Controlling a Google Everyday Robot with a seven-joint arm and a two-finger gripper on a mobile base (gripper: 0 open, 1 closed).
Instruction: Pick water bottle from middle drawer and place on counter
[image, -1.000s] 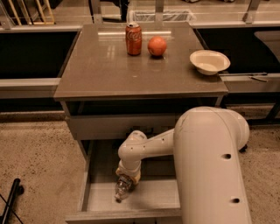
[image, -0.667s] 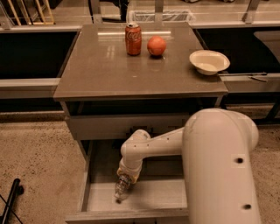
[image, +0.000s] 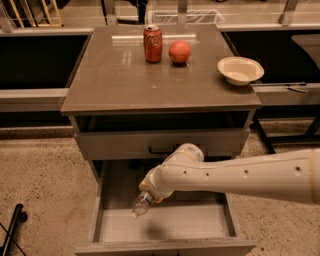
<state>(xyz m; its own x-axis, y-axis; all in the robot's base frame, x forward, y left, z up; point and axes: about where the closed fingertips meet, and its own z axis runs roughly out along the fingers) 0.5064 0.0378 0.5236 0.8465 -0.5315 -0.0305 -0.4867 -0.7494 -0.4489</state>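
The water bottle (image: 141, 204) is clear with a white cap and points down and to the left. My gripper (image: 149, 194) holds it at the end of the white arm, which reaches in from the right. The bottle hangs tilted above the pale floor of the open middle drawer (image: 200, 222), with its shadow on the floor below. The grey-brown counter (image: 150, 80) tops the cabinet above the drawer. The fingers are mostly hidden by the wrist and the bottle.
On the counter stand a red soda can (image: 153, 44) and a red round fruit (image: 179, 51) at the back, and a white bowl (image: 240, 70) at the right edge. The closed upper drawer front (image: 160, 145) juts above the open drawer. A black pole (image: 11, 235) lies on the floor at the left.
The bottle has risen off the drawer floor in my gripper. The bulky part of the arm has swung down and to the right, out of the middle of the view.
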